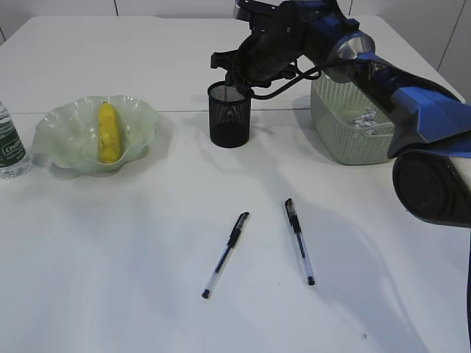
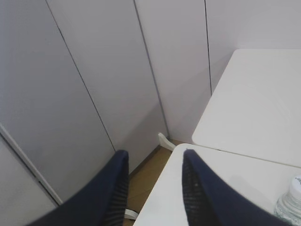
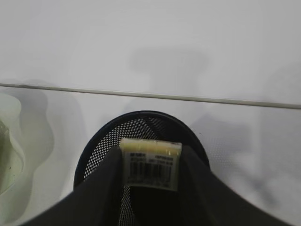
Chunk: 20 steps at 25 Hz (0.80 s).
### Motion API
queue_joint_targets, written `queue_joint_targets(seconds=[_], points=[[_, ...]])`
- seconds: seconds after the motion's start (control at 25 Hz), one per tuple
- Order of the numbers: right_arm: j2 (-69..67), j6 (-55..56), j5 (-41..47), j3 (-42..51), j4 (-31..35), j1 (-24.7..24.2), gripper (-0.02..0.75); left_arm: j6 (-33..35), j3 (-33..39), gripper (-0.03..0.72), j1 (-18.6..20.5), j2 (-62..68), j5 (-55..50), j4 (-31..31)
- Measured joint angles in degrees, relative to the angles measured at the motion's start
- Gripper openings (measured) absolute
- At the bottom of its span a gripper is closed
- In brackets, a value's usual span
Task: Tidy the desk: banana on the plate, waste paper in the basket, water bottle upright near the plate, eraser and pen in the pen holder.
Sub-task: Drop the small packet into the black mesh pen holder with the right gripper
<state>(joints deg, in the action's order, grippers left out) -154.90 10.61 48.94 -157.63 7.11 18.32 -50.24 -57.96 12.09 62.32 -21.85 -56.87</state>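
The right tool (image 3: 150, 165) grips the eraser (image 3: 150, 162) just above the pen holder (image 1: 229, 114). The left tool (image 2: 153, 188) is open, holding nothing, past the counter's (image 2: 254, 117) edge.

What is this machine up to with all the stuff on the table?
It is tidying a desk. The right gripper holds a small eraser in its jaws just above the black mesh pen holder, apparently about to drop it in. The banana already lies on the green glass plate, the water bottle stands beside it, and crumpled paper sits in the basket. Two pens still lie loose. The left gripper is off at the desk's edge, empty.
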Motion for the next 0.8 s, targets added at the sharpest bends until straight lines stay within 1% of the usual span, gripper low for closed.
queue_joint_targets(seconds=[0.32,0.68,0.8], points=[[0.0,0.0,0.62,0.0,0.55,0.0,0.276,0.0,0.0,0.263,0.0,0.0,0.0,0.0],[0.0,0.0,1.02,0.0,1.27,0.0,0.278,0.0,0.0,0.262,0.0,0.0,0.0,0.0],[0.0,0.0,1.02,0.0,1.27,0.0,0.291,0.0,0.0,0.262,0.0,0.0,0.0,0.0]])
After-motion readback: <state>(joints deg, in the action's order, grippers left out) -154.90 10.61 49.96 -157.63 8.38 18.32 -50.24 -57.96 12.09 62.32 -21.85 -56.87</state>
